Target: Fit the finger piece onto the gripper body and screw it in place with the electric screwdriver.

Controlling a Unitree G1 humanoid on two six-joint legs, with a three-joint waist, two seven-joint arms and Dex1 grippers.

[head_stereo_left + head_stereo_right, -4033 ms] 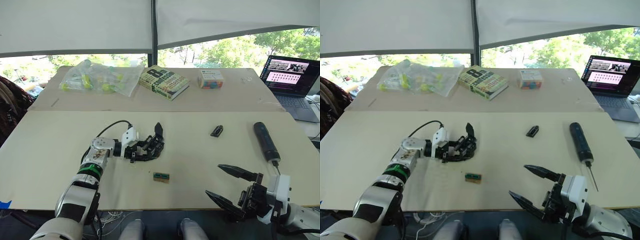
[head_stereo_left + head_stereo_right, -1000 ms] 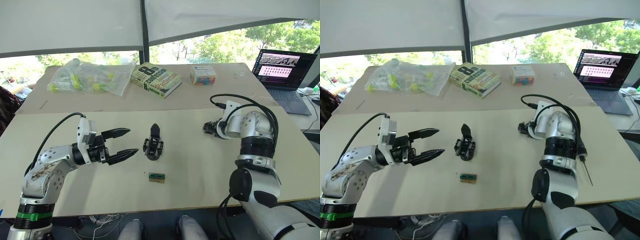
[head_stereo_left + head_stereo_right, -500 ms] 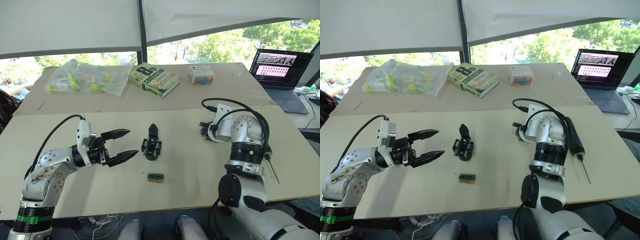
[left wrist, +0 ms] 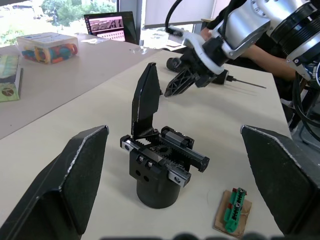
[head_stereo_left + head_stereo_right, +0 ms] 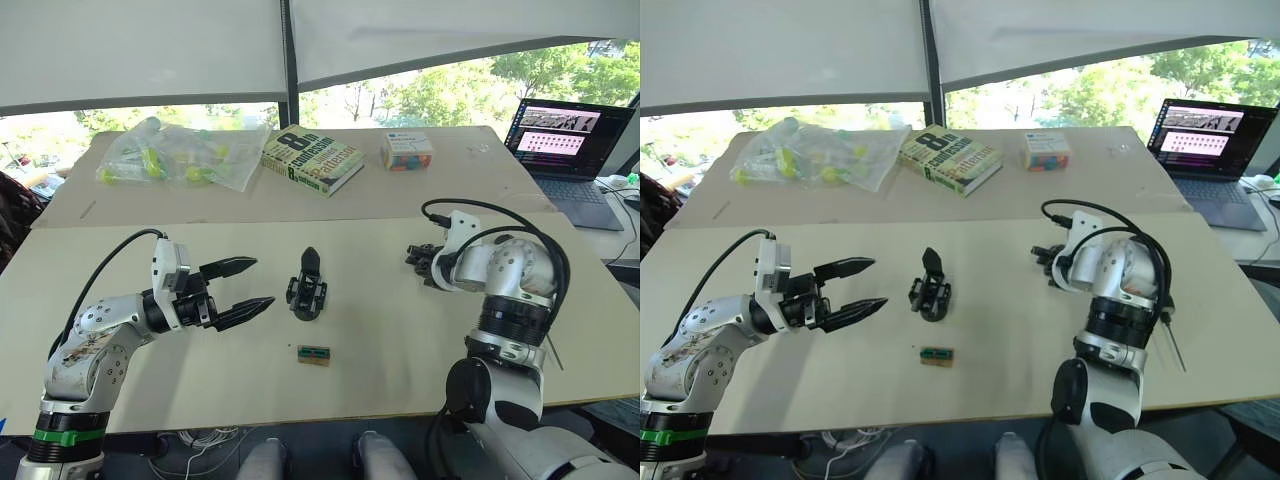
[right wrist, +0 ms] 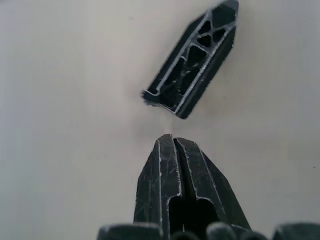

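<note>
Upright mid-bench: gripper body (image 5: 306,290), one finger fitted. Left fingers (image 5: 243,266) spread beside it. Right fingers (image 6: 175,185) pressed together, just short of finger piece (image 6: 192,67). Clear box (image 5: 405,151) at far edge, probably coloured bits.

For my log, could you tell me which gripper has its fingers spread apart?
The left gripper, spread wide beside the gripper body; the right gripper is shut.
</note>
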